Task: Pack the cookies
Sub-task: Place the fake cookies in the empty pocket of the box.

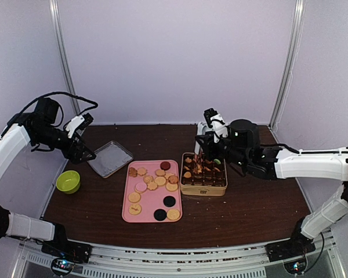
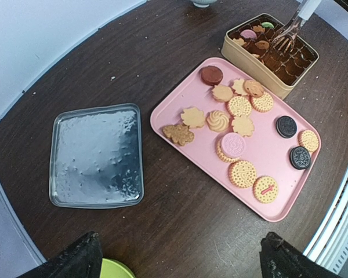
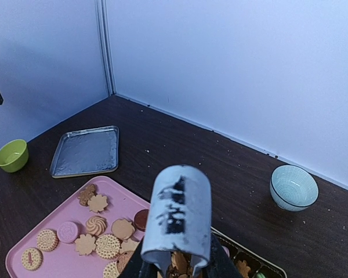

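Note:
Several cookies (image 1: pixel 152 185) (image 2: pixel 239 106) (image 3: pixel 95 226) lie on a pink tray (image 1: pixel 151 202) (image 2: pixel 261 156) (image 3: pixel 58 260) in the middle of the table. To its right is a gold tin (image 1: pixel 204 189) (image 2: pixel 249 63) (image 3: pixel 261 263) whose compartments hold a few more. My right gripper (image 1: pixel 207 139) (image 3: pixel 175 263) hangs over the tin, shut on white-handled tongs (image 1: pixel 199 146) (image 2: pixel 290 29) (image 3: pixel 180 214); the tong tips reach down into the tin. Whether the tips hold a cookie I cannot tell. My left gripper (image 1: pixel 84 139) (image 2: pixel 180 260) is raised at the left, open and empty.
A silver tin lid (image 1: pixel 110 157) (image 2: pixel 95 156) (image 3: pixel 86 152) lies left of the pink tray. A green bowl (image 1: pixel 68 181) (image 2: pixel 113 271) (image 3: pixel 13 155) sits near the left edge. A teal striped bowl (image 3: pixel 293 187) stands behind the tin, near the back wall.

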`<action>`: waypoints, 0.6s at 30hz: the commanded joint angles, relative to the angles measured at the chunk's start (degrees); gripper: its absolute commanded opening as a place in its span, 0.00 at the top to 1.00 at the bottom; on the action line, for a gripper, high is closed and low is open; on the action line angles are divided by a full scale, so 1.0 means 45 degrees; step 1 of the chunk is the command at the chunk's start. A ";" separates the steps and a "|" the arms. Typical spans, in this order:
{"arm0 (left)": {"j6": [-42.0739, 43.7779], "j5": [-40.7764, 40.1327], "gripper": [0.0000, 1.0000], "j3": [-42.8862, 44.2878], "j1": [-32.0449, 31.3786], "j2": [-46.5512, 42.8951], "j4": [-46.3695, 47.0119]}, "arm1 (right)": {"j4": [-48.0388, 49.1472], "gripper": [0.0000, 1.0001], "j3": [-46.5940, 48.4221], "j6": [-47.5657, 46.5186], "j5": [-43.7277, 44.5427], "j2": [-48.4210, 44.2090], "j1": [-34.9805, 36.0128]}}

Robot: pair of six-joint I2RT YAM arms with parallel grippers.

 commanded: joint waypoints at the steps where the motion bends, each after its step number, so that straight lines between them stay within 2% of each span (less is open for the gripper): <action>1: 0.0136 0.0246 0.02 0.0319 0.0096 0.0034 0.0095 | 0.0471 0.92 -0.0016 -0.0406 -0.0347 0.0130 -0.0193; 8: 0.0115 0.0208 0.02 0.0351 0.0098 0.0016 0.0076 | 0.0288 0.87 0.0059 -0.0486 -0.1003 0.0401 -0.0420; 12: 0.0104 0.0215 0.02 0.0368 0.0110 0.0034 0.0057 | 0.0279 0.76 0.0072 -0.0582 -0.1117 0.0443 -0.0508; 18: 0.0103 0.0231 0.02 0.0368 0.0104 0.0034 0.0056 | 0.0064 0.66 0.0264 -0.0986 -0.1116 0.0387 -0.0628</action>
